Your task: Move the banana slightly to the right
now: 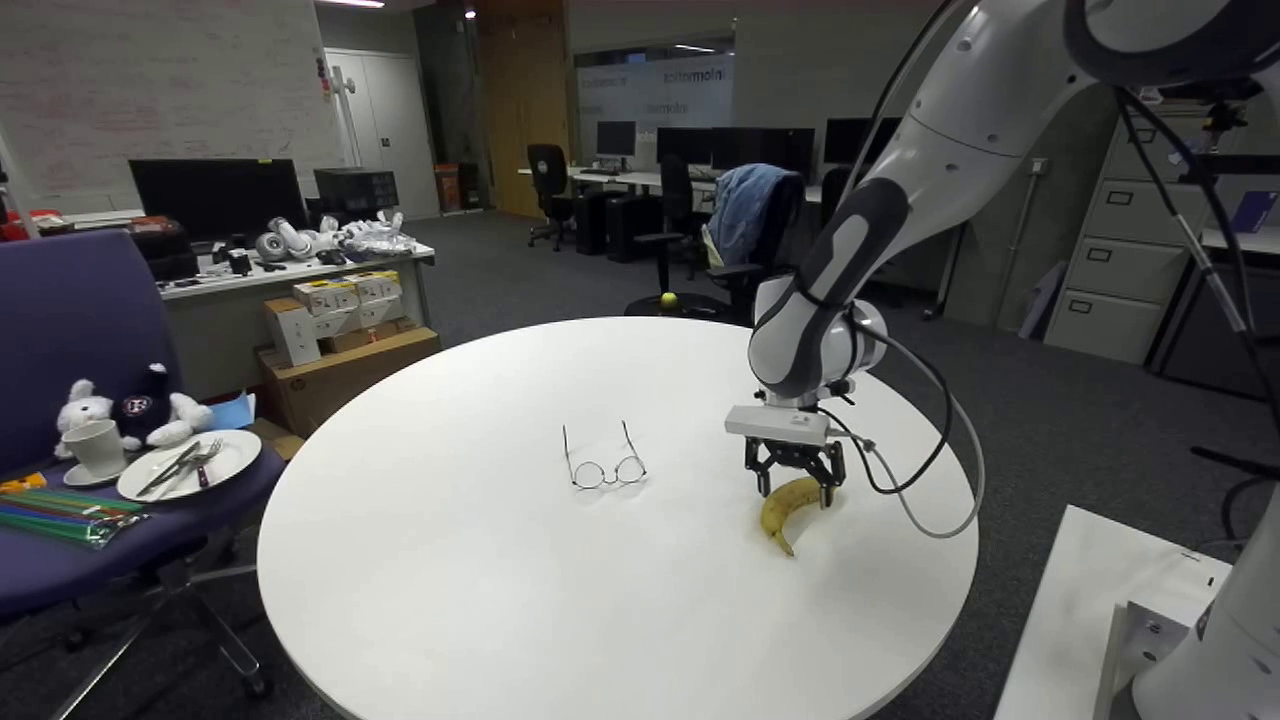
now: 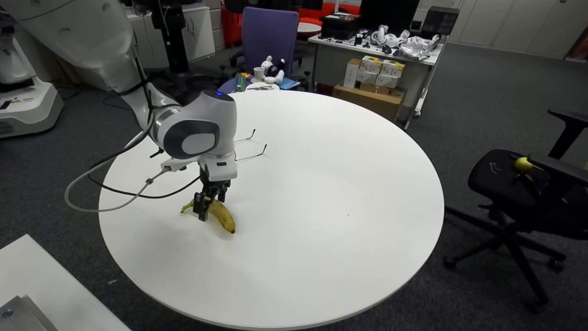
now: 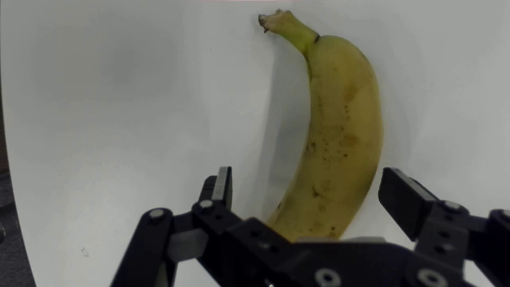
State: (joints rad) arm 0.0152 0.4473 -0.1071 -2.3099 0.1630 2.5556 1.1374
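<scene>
The curved yellow banana [image 1: 777, 514] lies on the white round table [image 1: 450, 560], near the robot's side. It also shows in an exterior view [image 2: 223, 217] and in the wrist view [image 3: 342, 115], with brown spots and a greenish stem. My gripper [image 1: 796, 491] is open and low over the banana; it also shows in an exterior view [image 2: 211, 207]. In the wrist view the gripper [image 3: 308, 187] has one finger on each side of the banana. The left finger stands apart from it and the right one is close beside it. The banana's lower end is hidden behind the gripper body.
Thin wire-framed eyeglasses [image 1: 609, 474] lie on the table with their arms unfolded; in an exterior view the robot's wrist partly hides them. A grey cable [image 1: 975, 480] loops from the gripper over the table's edge. A purple chair [image 1: 80, 330] stands beside the table.
</scene>
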